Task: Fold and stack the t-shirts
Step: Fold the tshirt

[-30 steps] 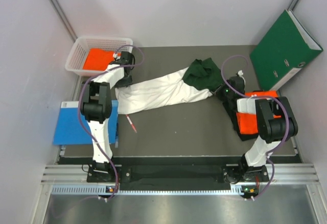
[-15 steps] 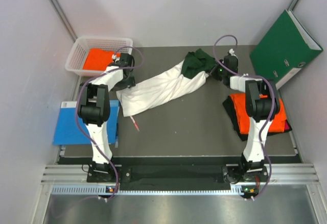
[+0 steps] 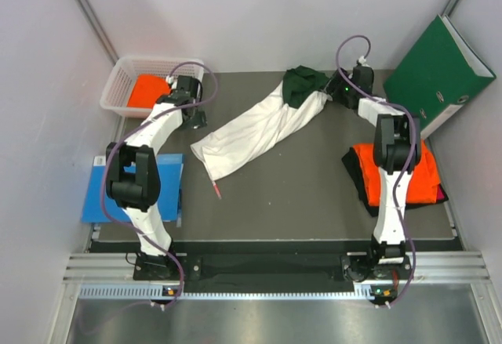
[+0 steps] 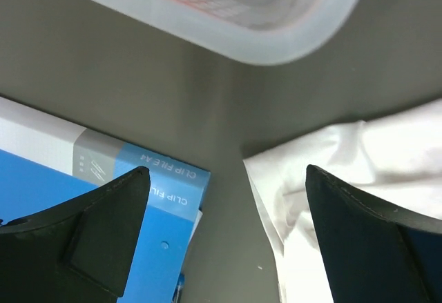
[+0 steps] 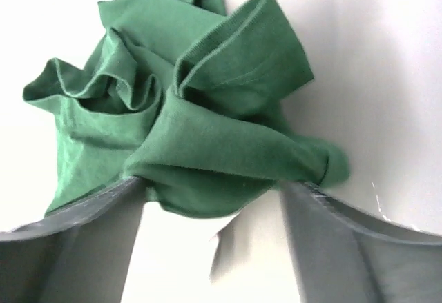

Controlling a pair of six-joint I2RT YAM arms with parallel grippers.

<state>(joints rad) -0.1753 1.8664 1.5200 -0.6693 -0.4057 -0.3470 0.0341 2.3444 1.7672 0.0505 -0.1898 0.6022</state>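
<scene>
- Where the left arm reaches toward the far left corner, the left tool [image 4: 224, 230] stands wide apart and grips nothing; bare counter [image 4: 138, 96] shows between its fingers.
- Just ahead of its right finger lies a corner of the white shirt [image 3: 251, 128]; the blue file [image 4: 159, 199] sits by the left finger, and the white basket [image 3: 116, 87] is just beyond.
- An orange shirt [image 3: 149, 91] lies in that basket.
- The right tool [image 5: 214, 248] is at the far edge, its fingers apart, with the bunched green sleeve [image 5: 200, 123] lying between their tips.
- The white shirt runs as a rumpled diagonal strip from that sleeve at far centre down toward the left, flat on the counter.
- A thin red stick [image 3: 216, 191] lies just off its near end.
- At the right side a second orange shirt [image 3: 396, 173] lies folded on a black shirt [image 3: 359, 181], well apart from the white one.
- The green binder [image 3: 435, 74] leans in the far right corner.
</scene>
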